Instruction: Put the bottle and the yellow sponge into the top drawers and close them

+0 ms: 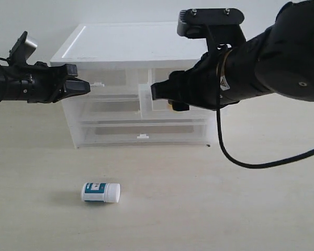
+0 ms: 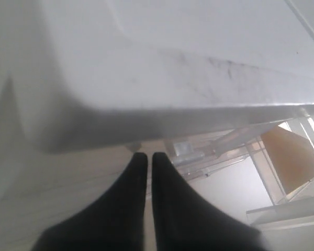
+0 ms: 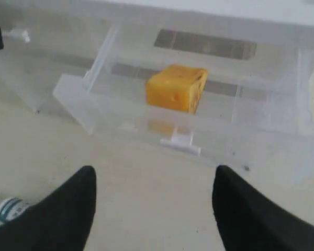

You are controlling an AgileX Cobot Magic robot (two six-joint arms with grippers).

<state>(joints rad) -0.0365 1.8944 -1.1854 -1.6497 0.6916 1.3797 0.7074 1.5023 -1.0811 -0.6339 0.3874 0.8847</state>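
Pale table [image 1: 225, 209], white wall behind. The drawer unit [image 1: 125, 44] stands at 12 o'clock. The right top drawer [image 3: 125, 117] stands open with the yellow sponge [image 3: 176, 88] inside. The right gripper [image 3: 154, 172] faces it, jaws spread wide and empty. The left gripper [image 1: 86, 86] is at the unit's 9 o'clock, jaws pressed together on nothing, just beside the handle [image 1: 98, 83] of the closed left top drawer [image 1: 118, 78]. The bottle [image 1: 100, 192] lies on its side at the unit's 7 o'clock.

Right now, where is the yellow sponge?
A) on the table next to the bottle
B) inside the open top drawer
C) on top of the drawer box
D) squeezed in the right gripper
B: the sponge sits inside the pulled-out top drawer, and the right gripper is open and apart from it.
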